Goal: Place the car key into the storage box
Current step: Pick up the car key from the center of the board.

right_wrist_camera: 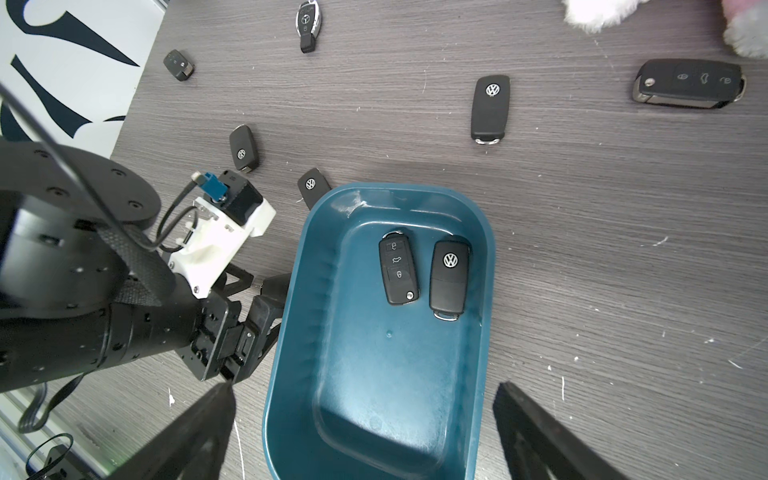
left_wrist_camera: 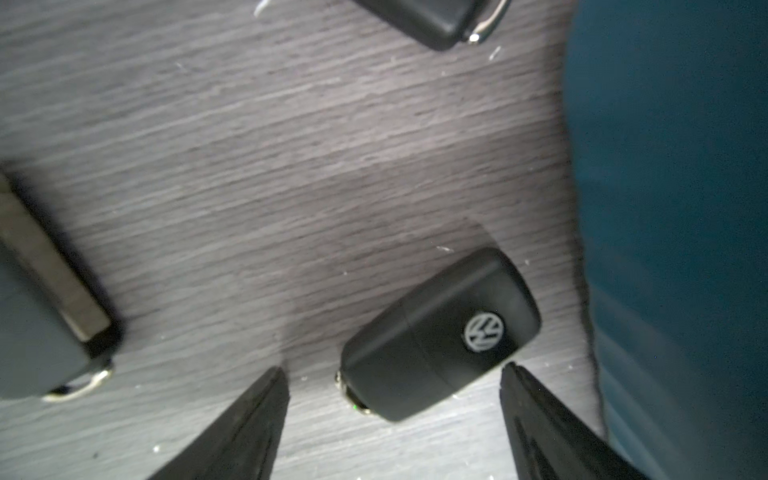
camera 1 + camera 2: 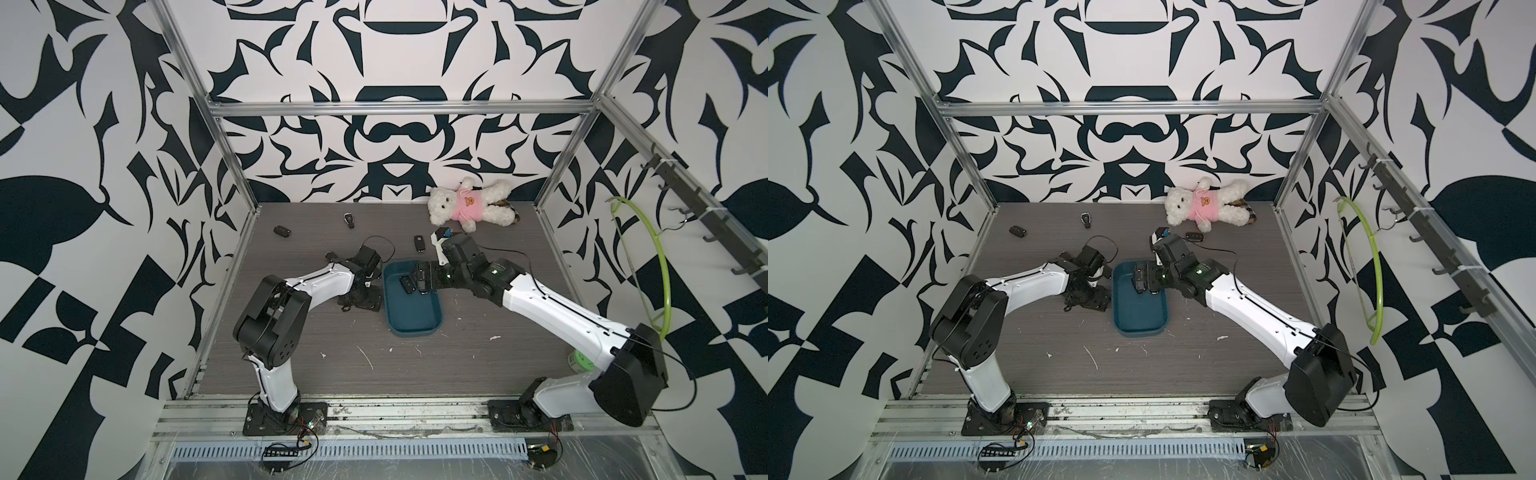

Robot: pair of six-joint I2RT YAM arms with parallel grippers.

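Works over a grey worktop [image 3: 415, 357]. Folds the left arm [image 3: 316, 282] low, elbow raised, wrist tipped down at the surface; stretches the right arm [image 3: 552, 307] inward, wrist pitched down over the storage box [image 3: 411, 320]. Holds the right claw [image 1: 363, 384] spread and empty above that box, with two key fobs [image 1: 398, 270] side by side on the box floor ahead of it. Holds the left claw [image 2: 394, 371] spread too, pinching nothing, tips close to the worktop, box wall just beside it. Finds the car key [image 2: 440, 336] flat on the worktop, logo up, between and slightly ahead of those tips, askew to them. Probably the grasp step. Advance until both tips straddle the fob's body, turn the wrist square to its long sides, clear the box wall, then close gently to avoid skidding it away.
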